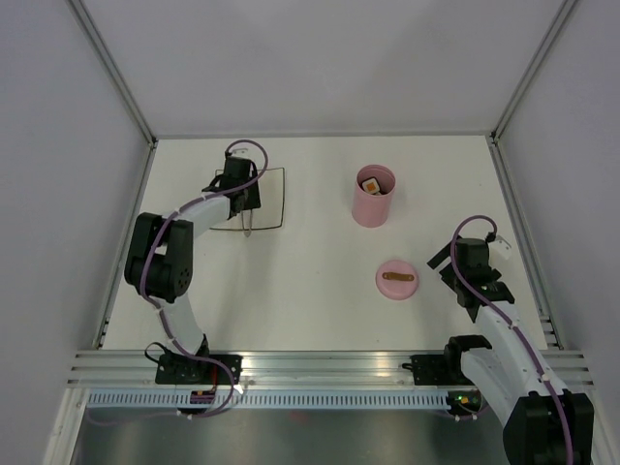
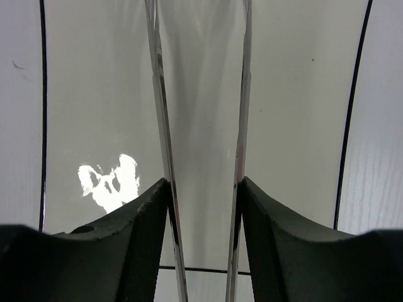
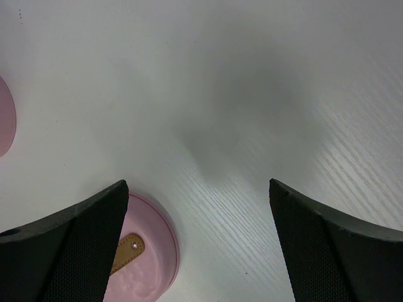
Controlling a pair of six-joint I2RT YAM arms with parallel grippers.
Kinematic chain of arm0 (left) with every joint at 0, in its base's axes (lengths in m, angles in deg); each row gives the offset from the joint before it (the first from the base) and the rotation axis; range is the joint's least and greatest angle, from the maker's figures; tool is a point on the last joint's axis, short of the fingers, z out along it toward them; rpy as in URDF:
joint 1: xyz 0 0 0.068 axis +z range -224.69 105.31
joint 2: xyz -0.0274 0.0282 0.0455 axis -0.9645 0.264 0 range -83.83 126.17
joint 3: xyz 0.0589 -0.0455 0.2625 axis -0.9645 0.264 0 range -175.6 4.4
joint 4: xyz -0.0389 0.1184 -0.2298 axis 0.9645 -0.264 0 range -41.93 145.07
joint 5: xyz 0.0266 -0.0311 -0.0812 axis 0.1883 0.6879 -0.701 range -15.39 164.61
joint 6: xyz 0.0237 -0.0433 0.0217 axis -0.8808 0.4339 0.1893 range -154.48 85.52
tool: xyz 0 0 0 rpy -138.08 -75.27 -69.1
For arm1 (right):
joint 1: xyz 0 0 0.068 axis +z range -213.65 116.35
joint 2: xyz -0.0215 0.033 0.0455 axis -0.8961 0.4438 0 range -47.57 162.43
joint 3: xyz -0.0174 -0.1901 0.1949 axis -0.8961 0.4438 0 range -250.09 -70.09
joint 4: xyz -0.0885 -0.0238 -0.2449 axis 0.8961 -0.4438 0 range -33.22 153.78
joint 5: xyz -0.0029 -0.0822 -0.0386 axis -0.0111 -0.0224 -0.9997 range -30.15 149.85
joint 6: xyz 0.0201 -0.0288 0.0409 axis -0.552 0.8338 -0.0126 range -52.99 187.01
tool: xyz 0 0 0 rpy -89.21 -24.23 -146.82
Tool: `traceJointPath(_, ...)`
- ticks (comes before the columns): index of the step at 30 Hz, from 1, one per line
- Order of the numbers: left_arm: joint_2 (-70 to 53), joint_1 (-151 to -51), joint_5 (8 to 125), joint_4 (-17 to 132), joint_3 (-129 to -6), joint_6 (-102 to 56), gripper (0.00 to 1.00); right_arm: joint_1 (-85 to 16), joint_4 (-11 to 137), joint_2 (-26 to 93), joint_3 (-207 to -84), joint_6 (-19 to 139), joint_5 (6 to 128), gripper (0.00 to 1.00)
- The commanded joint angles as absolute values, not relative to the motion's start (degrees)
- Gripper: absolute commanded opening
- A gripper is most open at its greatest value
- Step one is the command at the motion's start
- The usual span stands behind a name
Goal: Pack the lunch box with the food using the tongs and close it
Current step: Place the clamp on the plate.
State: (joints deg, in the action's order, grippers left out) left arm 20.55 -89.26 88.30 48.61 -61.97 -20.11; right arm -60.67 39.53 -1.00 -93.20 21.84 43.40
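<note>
Reaching over the plate [image 1: 271, 199] at the far left of the table [image 1: 310, 320], the left gripper [image 2: 204, 181] is clamped on the tongs [image 2: 161, 126]. One finger [image 2: 135, 251] presses each silver blade from outside, and the blades stand apart with a gap between them. From above, only the tongs' joined end peeks out below the wrist, pointing toward the plate's near edge. The wrist camera alone reveals the grip. It also shows the plate's black rim [image 2: 43, 126] on both sides and a bright patch of glare [image 2: 107, 179] on its white face. The blades run off the top of that close view, so their tips are cut off there.

Right of the plate and well apart from it, the lunch box [image 1: 372, 208] stands upright and uncovered toward the far side of the table. Food [image 1: 371, 184] shows in its mouth in the overhead view alone: one pale piece can be made out, the rest too small to count. The lid [image 1: 397, 289] lies flat on the table, nearer the arms and slightly right of the box.

At the far right, the right gripper [image 3: 198, 184] hangs over the table near the lid, jaws spread wide and holding nothing. Its camera catches the lid at lower left, its brown handle [image 3: 128, 251] half hidden behind a finger. A pink sliver at the left border is cut off.
</note>
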Motion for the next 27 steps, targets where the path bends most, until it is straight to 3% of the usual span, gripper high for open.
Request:
traceJointPath(1,23.9,-88.1,83.1,45.4,-67.8,-23.0,0.56,-60.8,39.6,-2.3,-94.5,22.0,41.0,0.98)
traceJointPath(5,25.8,-87.8,82.1,42.7,-70.0,-22.4,0.63,-60.8,39.3,-2.7,-94.5,21.6,40.9,0.98)
traceJointPath(8,25.5,-87.7,83.1,42.5,-69.8,-23.2,0.79,-60.9,38.8,-2.7,-94.7,21.2,41.7,0.98)
traceJointPath(11,24.4,-87.6,84.4,40.1,-71.0,-24.1,0.86,-60.8,38.5,-2.3,-95.4,21.8,42.3,0.98)
traceJointPath(19,12.3,-87.5,84.3,33.0,-75.0,-23.8,0.95,-60.9,37.0,-2.0,-99.4,24.9,44.1,0.98)
traceJointPath(23,4.0,-88.0,76.3,27.4,-79.0,-25.4,0.95,-60.8,38.9,-1.7,-102.3,32.0,54.1,0.98)
traceJointPath(27,-3.2,-89.5,67.3,26.5,-75.3,-22.5,0.94,-60.9,40.0,-0.2,-105.7,42.1,77.2,0.97)
